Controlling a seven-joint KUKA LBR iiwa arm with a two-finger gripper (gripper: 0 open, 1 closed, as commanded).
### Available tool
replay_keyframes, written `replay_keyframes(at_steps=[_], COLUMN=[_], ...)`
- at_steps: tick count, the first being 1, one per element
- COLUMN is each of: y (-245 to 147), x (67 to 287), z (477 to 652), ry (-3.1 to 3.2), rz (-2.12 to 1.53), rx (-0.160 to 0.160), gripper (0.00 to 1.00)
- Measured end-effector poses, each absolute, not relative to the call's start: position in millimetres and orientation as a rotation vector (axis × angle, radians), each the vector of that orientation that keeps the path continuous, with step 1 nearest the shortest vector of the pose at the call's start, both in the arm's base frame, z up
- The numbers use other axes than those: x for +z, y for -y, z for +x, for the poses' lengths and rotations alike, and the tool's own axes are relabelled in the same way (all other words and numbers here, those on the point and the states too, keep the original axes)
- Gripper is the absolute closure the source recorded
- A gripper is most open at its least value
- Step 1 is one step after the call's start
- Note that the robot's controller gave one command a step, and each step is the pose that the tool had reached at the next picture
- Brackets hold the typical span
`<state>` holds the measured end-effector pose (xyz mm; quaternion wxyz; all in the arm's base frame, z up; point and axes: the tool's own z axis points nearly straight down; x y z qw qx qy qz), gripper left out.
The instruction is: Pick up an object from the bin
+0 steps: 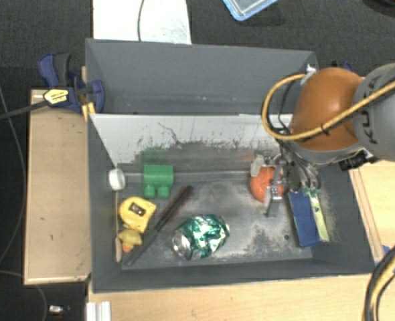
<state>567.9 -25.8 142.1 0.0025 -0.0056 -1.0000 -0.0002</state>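
Observation:
My gripper (272, 202) is down in the right half of the bin, close to the floor. An orange rounded thing (259, 184) lies right against its left side, partly hidden by the gripper's body. Just to the right of the gripper lies a flat blue rectangular thing (303, 221) with a green and white strip along its right edge. I cannot tell whether the orange thing is in the gripper's grasp or merely beside it.
A crushed green can (201, 236) lies at the front middle. Towards the left are a green block (157, 178), a long dark stick (163, 221), a yellow tape measure (136, 212), a small yellow thing (127, 238) and a silver cap (116, 178).

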Motion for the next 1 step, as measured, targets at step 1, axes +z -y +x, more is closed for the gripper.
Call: replay_keyframes(at_steps=[1], y=[25.8], x=[146.8], z=[569.5], ry=[3.144], rz=[-0.016], rx=[0.000], gripper=[0.00])
